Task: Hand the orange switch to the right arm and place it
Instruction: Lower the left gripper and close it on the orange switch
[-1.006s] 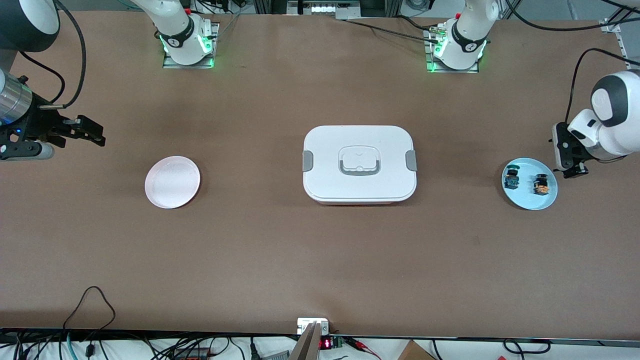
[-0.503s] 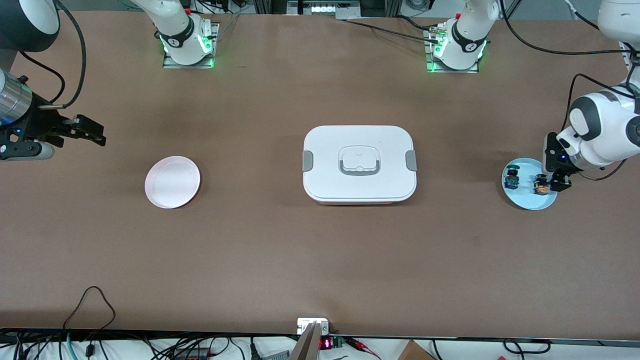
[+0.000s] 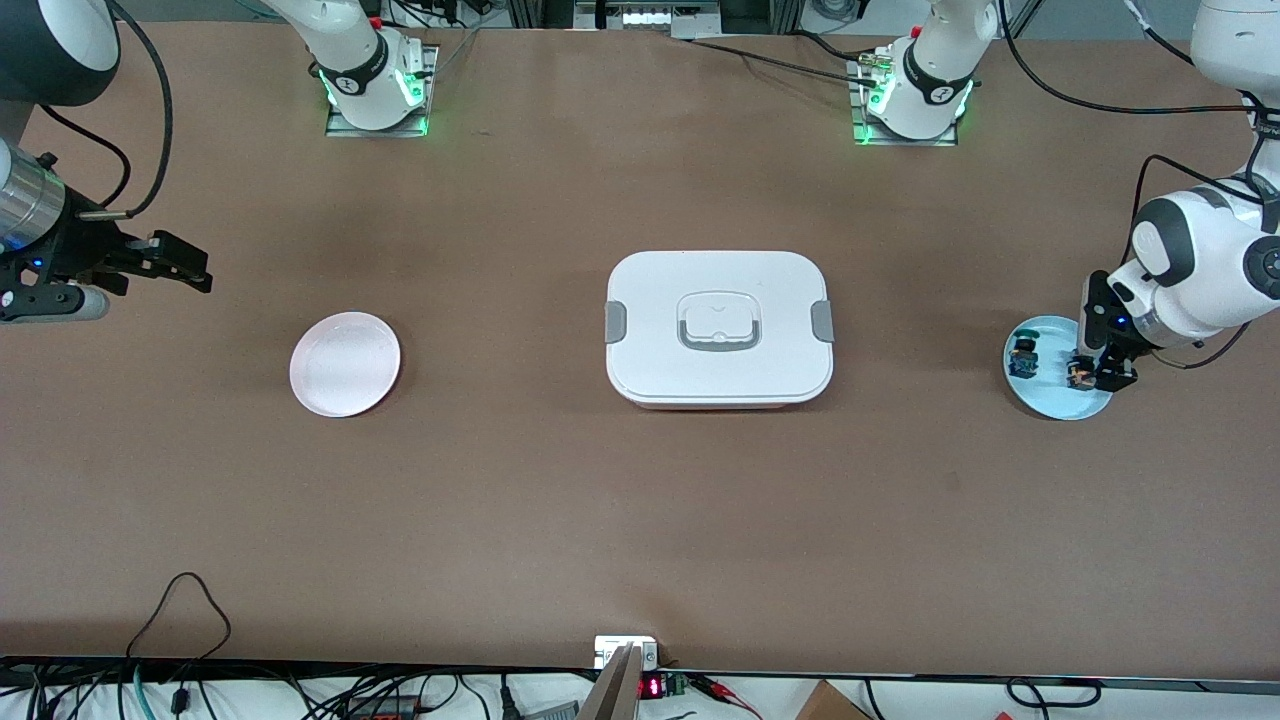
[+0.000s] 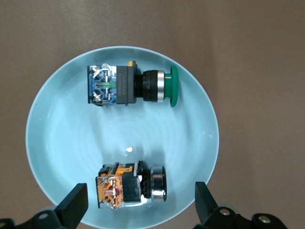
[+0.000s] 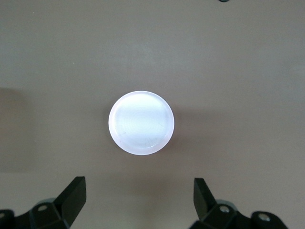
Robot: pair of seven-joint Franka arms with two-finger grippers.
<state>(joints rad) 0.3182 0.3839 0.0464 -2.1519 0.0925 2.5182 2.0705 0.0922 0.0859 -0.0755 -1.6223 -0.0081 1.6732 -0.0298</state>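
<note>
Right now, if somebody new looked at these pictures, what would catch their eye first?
Probably the big white lidded box in the middle of the table. Next, the light blue plate toward the left arm's end, where the open left gripper hangs over the orange switch lying beside a green-capped switch. The right gripper waits open above the table near a pale pink plate.

Glossy blue plate (image 4: 52, 143), matt brown table (image 3: 500, 480), smooth plastic box (image 3: 720, 290) w/ grey clips.
</note>
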